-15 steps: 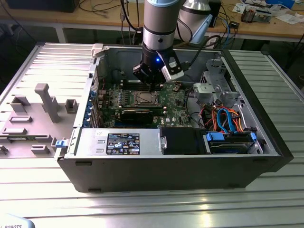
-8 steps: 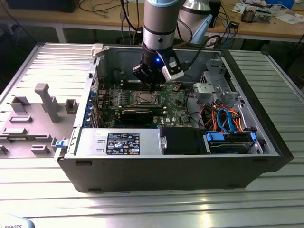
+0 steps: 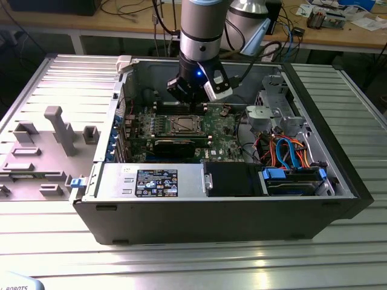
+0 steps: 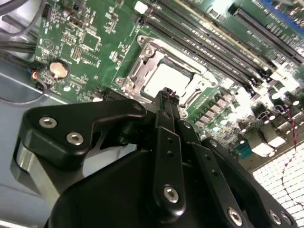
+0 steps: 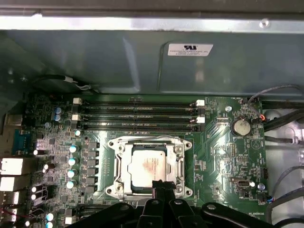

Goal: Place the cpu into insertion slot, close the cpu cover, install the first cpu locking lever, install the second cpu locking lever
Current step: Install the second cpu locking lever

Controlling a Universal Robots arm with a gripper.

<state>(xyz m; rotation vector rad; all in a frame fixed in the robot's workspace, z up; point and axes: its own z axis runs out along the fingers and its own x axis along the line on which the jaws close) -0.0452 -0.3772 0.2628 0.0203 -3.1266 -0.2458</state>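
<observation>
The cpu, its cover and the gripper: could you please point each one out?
cpu (image 5: 148,167), first wrist view, middle of its metal top.
cover (image 5: 179,161), first wrist view, one side bar.
gripper (image 4: 169,96), second wrist view, fingertips.

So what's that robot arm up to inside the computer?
The arm's end effector hangs low over the motherboard in the open computer case, fingertips together at the edge of the insertion slot. The cpu already lies in the slot, with the cpu cover down around it. The end effector carries nothing.
</observation>
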